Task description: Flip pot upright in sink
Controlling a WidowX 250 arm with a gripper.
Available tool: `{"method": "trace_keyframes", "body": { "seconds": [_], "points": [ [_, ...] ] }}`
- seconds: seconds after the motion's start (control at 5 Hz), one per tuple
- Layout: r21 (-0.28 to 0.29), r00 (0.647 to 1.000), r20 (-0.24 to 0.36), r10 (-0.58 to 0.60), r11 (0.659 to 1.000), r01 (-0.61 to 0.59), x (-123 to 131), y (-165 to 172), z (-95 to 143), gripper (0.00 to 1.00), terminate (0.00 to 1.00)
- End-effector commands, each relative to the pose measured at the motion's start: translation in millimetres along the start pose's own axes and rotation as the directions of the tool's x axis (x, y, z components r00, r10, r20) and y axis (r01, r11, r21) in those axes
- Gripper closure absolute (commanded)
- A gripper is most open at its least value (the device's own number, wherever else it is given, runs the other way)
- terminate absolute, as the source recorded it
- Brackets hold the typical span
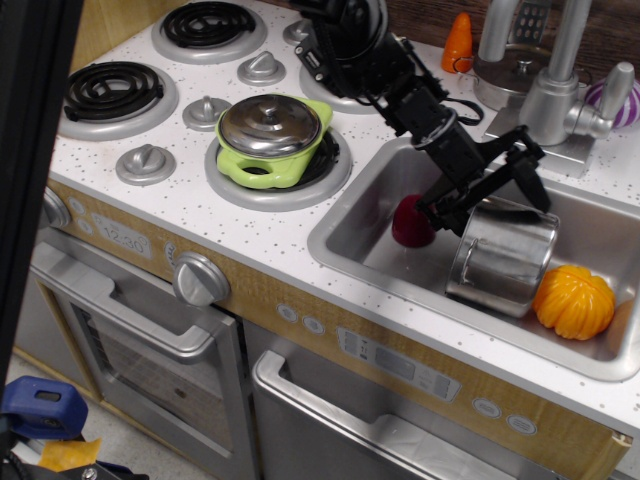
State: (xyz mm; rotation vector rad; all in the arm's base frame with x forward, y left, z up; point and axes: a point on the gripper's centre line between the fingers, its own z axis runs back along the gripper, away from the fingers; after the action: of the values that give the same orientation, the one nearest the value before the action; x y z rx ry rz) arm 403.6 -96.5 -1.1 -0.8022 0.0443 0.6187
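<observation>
Reaching for the pot [502, 262], you are at the grasp step: it sits in the sink [352, 232] between the red cup [411, 222] and the orange pumpkin toy [574, 302]. Your gripper [497, 192] hangs spread and empty at its rim; judge next: lower, straddle the wall, close.

pot [502, 262] tilted in sink [352, 232] | pincer [493, 195] spread at rim | pumpkin [574, 301] beside
</observation>
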Motion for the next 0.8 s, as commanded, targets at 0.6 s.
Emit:
{"method": "trace_keyframes", "body": {
  "seconds": [0.6],
  "points": [
    [0.284, 0.954, 0.251, -0.163, 0.955, 0.088, -0.6, -39.3, 15.6, 1.00, 0.00]
  ]
}}
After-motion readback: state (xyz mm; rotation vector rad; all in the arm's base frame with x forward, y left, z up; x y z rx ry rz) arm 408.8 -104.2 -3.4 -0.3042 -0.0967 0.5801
